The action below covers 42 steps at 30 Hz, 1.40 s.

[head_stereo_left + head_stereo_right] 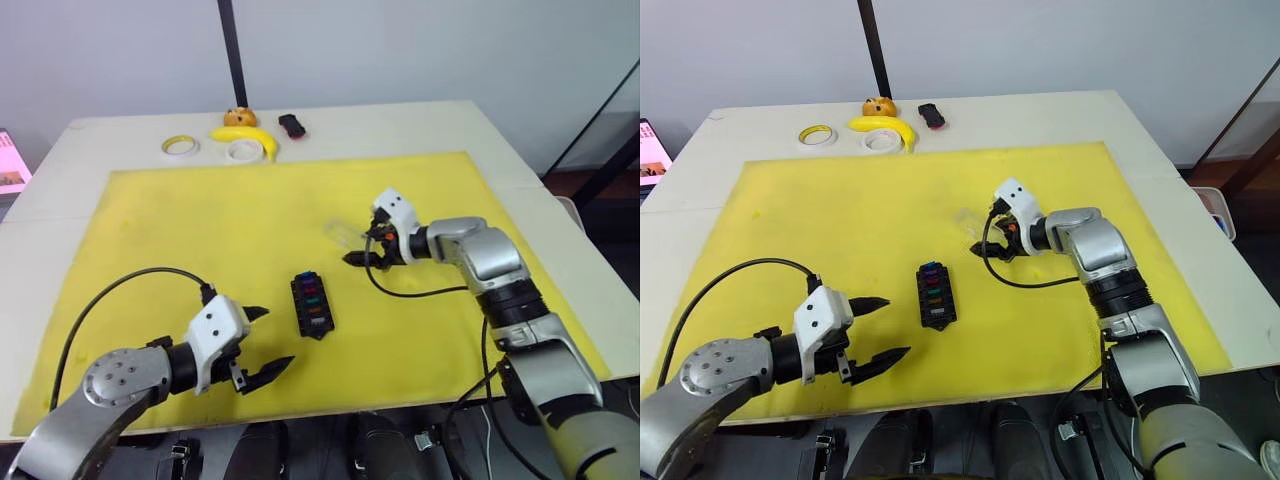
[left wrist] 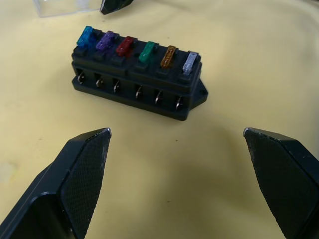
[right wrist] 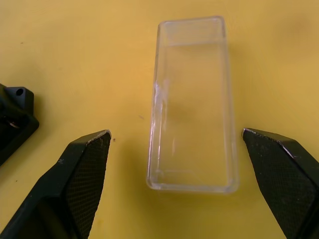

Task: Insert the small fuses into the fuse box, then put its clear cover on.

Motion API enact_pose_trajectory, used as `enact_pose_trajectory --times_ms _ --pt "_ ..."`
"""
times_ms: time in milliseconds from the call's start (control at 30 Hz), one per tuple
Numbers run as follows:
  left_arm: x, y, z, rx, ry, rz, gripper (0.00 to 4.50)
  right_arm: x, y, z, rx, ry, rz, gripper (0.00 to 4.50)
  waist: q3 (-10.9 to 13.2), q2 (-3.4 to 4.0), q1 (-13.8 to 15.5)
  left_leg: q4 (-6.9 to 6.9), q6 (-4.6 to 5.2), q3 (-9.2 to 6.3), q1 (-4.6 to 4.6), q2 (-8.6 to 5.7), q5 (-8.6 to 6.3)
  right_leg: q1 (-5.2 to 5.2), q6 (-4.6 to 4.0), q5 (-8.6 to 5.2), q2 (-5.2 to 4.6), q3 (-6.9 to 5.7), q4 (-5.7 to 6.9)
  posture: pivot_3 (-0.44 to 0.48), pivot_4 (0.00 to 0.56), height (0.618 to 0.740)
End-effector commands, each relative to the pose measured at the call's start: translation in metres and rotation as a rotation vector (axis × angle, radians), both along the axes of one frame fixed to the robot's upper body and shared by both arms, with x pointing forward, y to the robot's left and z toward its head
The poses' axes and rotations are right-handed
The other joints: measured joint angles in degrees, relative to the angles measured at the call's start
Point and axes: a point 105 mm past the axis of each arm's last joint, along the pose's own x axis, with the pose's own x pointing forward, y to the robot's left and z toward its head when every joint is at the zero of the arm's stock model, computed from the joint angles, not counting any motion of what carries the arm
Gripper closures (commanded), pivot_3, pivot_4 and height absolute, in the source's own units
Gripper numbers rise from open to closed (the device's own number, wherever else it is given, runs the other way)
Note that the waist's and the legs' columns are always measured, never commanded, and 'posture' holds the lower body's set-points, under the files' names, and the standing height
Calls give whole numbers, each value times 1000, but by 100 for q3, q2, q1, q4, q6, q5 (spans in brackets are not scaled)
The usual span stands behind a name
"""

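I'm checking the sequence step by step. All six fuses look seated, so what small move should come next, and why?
Probably lower the right gripper over the clear cover and close on its long sides. The six fuses already stand in the fuse box, the cover lies alone on the yellow mat, and the open fingers already straddle it. The left gripper is open near the box.

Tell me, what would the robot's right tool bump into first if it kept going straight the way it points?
Most likely the clear cover. It lies on the yellow mat right ahead of the open right tool, lined up between its fingers. How far off it is, the pictures can't say for sure.
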Motion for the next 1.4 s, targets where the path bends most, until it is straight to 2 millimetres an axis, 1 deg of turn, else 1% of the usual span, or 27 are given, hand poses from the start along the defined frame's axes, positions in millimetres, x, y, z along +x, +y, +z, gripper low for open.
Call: enact_pose_trajectory --times_ms 33,100,233,333,367,467,500,567,633,700,967,1167,1233,1400 --pt "0 -2 5 -13 -39 -1 0 4 6 15 0 -61 18 30 0 0 0 0 0 0 0 0 0 0 1 1 0 0 0 0 150 740" --pt "0 -3 5 -17 -39 5 0 6 7 16 2 -69 12 30 0 0 0 0 0 0 0 0 0 0 2 1 0 0 0 0 150 740" --pt "-1 -4 3 -22 -34 16 0 6 9 13 -10 -74 14 30 0 0 -7 0 0 0 0 0 0 0 3 1 0 0 0 0 150 740" --pt "-4 -7 0 -30 -21 28 0 4 14 14 -21 -96 25 830 0 0 -8 0 0 -1 0 1 0 0 4 2 1 0 0 0 150 740" --pt "-5 -8 0 -31 -18 30 0 3 16 15 -20 -100 30 1230 0 0 -7 0 0 -1 0 1 0 0 4 2 1 0 0 0 150 740" --pt "-5 -12 -1 -53 -8 69 0 2 19 23 -8 -117 38 2712 0 0 -5 0 0 -1 0 1 0 0 5 2 1 0 0 0 150 740" --pt "-5 -15 -2 -61 -5 86 0 1 20 25 -6 -121 40 2783 0 0 -4 0 0 -1 0 1 0 0 4 2 1 0 0 0 150 740" --pt "-7 -19 -3 -65 4 97 0 -1 21 28 -4 -125 42 2781 0 0 2 0 0 -1 -1 1 0 0 5 3 0 1 0 0 150 740" --pt "-11 -23 -6 -63 18 117 0 -2 23 36 -9 -145 42 2781 0 0 4 0 0 -2 -1 1 0 0 5 3 0 0 0 0 150 740" --pt "-11 -24 -7 -56 17 147 0 -3 26 43 4 -152 39 2781 0 0 2 0 0 -3 -1 1 0 0 5 3 0 1 0 0 150 740" --pt "6 -41 -12 -80 -19 287 0 -6 38 63 37 -183 51 2781 0 -1 5 0 0 -4 -1 -1 0 1 6 3 0 0 0 0 150 740" --pt "3 -56 -18 -109 8 291 0 -17 42 69 51 -191 60 2781 -1 -1 4 0 0 -5 -2 -1 0 1 6 3 0 0 0 0 150 740" --pt "3 -58 -20 -106 11 296 0 -18 42 71 54 -193 53 2781 -1 -1 4 0 0 -6 -1 0 0 1 5 3 0 0 1 0 150 740" --pt "14 -42 -24 -60 -49 381 0 -21 39 76 61 -205 43 2781 -1 -1 4 0 0 -6 -1 0 0 1 0 0 0 0 -1 0 150 740"
